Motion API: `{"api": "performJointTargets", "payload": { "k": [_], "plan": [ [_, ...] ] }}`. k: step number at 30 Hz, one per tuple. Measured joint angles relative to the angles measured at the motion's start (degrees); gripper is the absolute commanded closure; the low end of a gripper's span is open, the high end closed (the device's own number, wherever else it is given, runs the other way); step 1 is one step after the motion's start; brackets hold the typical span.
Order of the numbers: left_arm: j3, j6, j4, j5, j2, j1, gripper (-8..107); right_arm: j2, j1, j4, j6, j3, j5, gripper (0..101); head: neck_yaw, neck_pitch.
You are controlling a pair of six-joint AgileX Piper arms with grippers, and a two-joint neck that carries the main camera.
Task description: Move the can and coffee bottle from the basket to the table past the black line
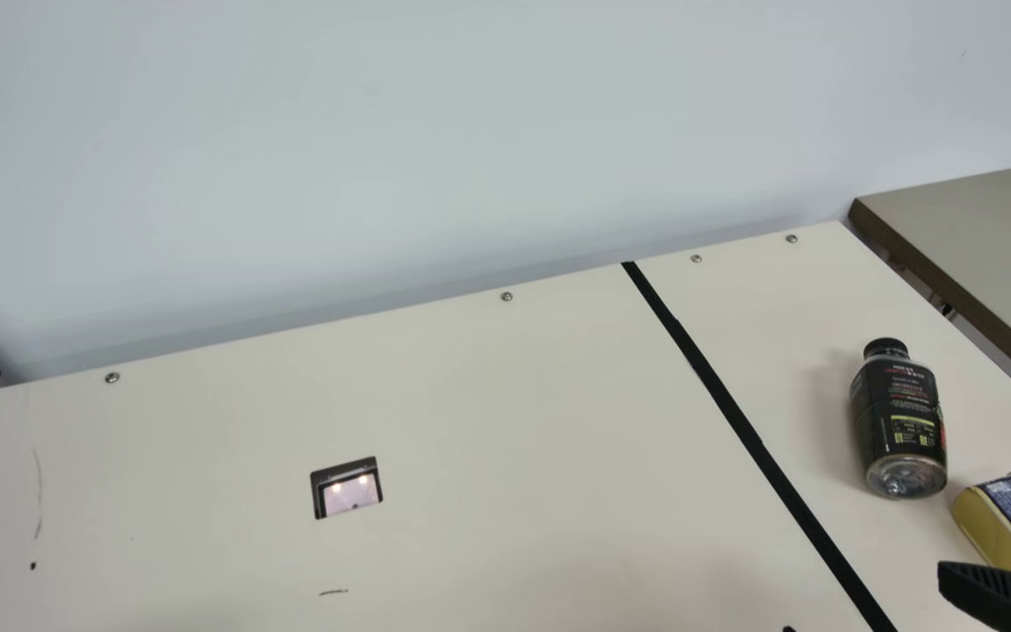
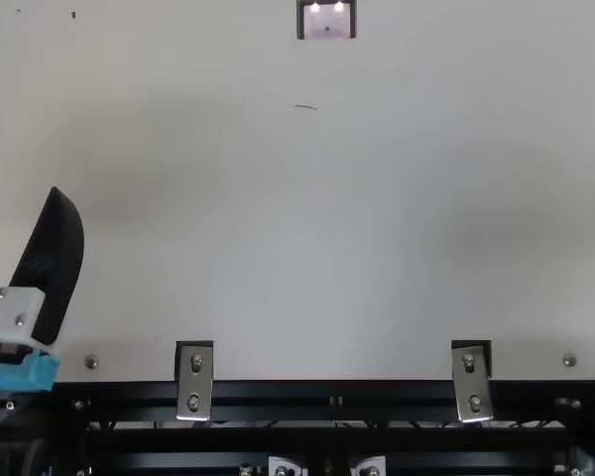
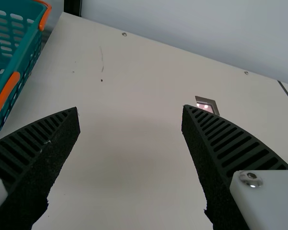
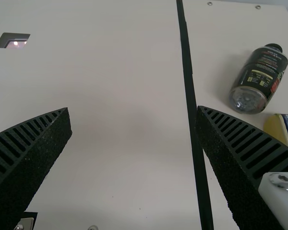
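Because both task things lie past the black line (image 1: 747,429), you have them on the outer strip of the table (image 1: 470,421) on your right. You can see a band of cream surface between the line and the coffee bottle (image 1: 899,421), and more surface between the bottle and the table's right and far edges. Just beside the bottle's base, on your near side, sits the can (image 1: 1001,531), with only a narrow gap at most; whether they touch you cannot tell.

Your bottle lies on its side, cap toward the far edge, base toward you. Its long axis slants to the line, the cap end farther from it than the base end. The can has its blue label up, but it is partly cut off, so you cannot tell its full lie.

Your right gripper (image 1: 865,601) is spread wide near the line, one finger in front of the can in the main view. Your left gripper (image 2: 18,199) is also wide, over the table's left part, with the teal basket (image 3: 26,60) beyond the left edge.
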Motion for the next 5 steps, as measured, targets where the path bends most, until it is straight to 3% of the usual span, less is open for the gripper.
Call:
{"api": "performJointTargets", "payload": {
  "k": [5],
  "plan": [
    [0.0,0.0,0.0,0.0,0.0,0.0,9,0.0,0.0,0.0,0.0,0.0,0.0,0,0.0,0.29]
  ]
}}
